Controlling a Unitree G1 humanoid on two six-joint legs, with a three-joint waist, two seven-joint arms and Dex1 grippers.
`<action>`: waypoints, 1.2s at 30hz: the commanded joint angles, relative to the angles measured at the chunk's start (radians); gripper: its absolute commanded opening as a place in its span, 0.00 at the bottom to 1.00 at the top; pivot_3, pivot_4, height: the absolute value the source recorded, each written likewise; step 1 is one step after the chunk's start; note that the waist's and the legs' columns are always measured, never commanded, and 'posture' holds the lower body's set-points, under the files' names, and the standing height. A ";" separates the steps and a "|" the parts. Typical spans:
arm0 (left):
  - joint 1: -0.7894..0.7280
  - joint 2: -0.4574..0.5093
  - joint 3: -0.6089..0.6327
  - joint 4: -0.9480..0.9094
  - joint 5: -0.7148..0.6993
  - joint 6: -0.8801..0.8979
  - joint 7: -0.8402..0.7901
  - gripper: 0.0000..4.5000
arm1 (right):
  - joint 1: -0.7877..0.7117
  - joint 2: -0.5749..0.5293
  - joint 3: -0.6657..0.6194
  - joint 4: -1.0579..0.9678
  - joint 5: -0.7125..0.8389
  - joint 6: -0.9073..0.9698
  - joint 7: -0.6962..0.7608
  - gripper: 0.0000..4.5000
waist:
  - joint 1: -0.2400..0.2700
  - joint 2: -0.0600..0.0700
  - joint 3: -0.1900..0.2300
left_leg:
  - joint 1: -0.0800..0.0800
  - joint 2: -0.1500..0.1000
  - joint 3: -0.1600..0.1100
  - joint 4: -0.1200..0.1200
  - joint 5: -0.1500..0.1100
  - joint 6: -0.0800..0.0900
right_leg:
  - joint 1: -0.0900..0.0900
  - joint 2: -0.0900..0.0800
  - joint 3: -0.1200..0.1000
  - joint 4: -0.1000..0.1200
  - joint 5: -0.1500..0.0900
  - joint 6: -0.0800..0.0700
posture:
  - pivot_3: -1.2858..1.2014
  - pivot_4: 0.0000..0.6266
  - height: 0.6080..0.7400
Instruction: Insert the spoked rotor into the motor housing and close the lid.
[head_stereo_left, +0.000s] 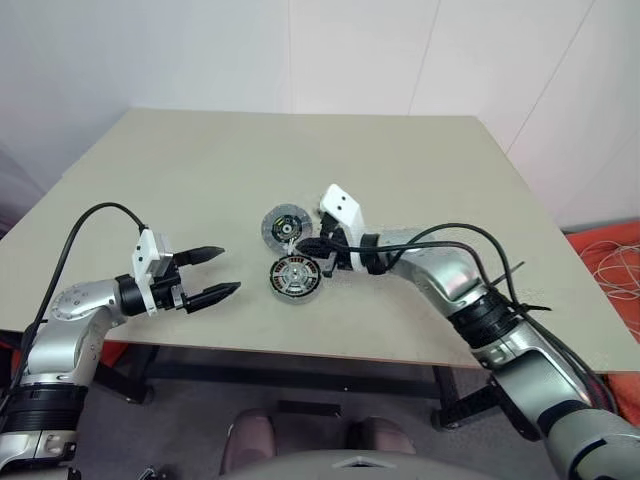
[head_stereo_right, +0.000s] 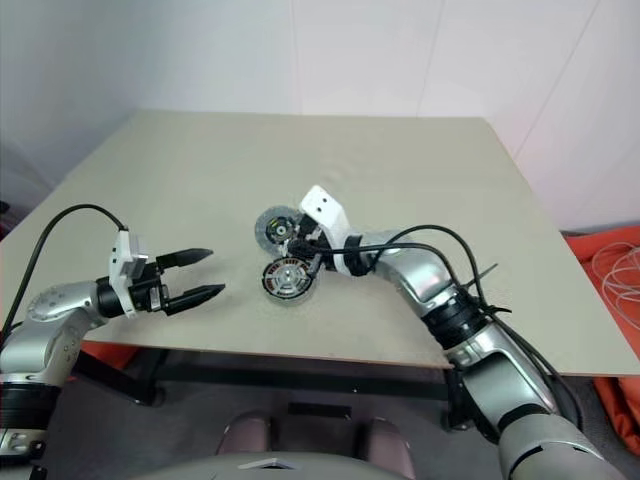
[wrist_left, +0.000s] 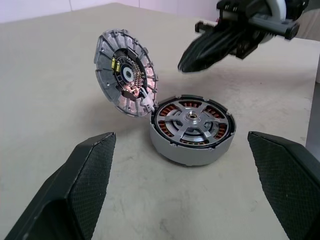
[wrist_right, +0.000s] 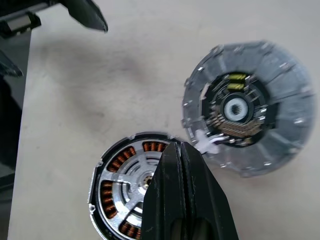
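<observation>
The motor housing (wrist_left: 190, 152), a dark round puck with copper windings, sits near the middle of the table. The spoked rotor (wrist_left: 192, 117) lies flat inside it, silvery spokes over the windings. The lid (wrist_left: 126, 75) stands tilted on edge against the housing's far-left rim, its white-segmented face turned toward the housing. My right gripper (head_stereo_left: 303, 245) is shut with nothing in it, its tip (wrist_right: 179, 146) just above the housing's rim beside the lid's lower edge. My left gripper (head_stereo_left: 230, 269) is open and empty, a short way left of the housing and pointing at it.
The beige table (head_stereo_left: 400, 170) has wide bare room behind and to both sides of the parts. Its front edge runs just below my left gripper. An orange object with pale cable (head_stereo_left: 610, 265) lies on the floor off the table's right side.
</observation>
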 joint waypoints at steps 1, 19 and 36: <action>-0.009 -0.001 0.010 -0.032 0.001 -0.012 0.008 1.00 | -0.014 0.017 0.007 0.072 -0.057 -0.031 0.085 0.01 | 0.000 0.000 0.000 | 0.001 0.000 0.000 0.000 0.000 0.000 | 0.000 0.000 0.000 0.000 0.000 0.000 | 0.52 0.00 1.00; -0.018 -0.011 0.001 -0.028 0.005 -0.016 0.014 1.00 | -0.016 -0.017 -0.003 0.071 -0.243 -0.121 0.293 0.01 | 0.001 0.000 0.000 | 0.015 0.000 0.000 0.000 -0.002 0.004 | 0.014 0.000 0.000 0.000 -0.004 0.005 | 0.52 0.00 1.00; 0.009 -0.016 0.019 -0.035 0.008 -0.024 0.028 1.00 | -0.220 -0.193 0.105 0.160 -0.499 -0.668 0.686 0.59 | -0.002 0.000 0.000 | 0.007 0.002 0.001 0.001 -0.004 0.006 | 0.007 0.001 0.000 0.000 0.000 -0.003 | 0.52 0.00 1.00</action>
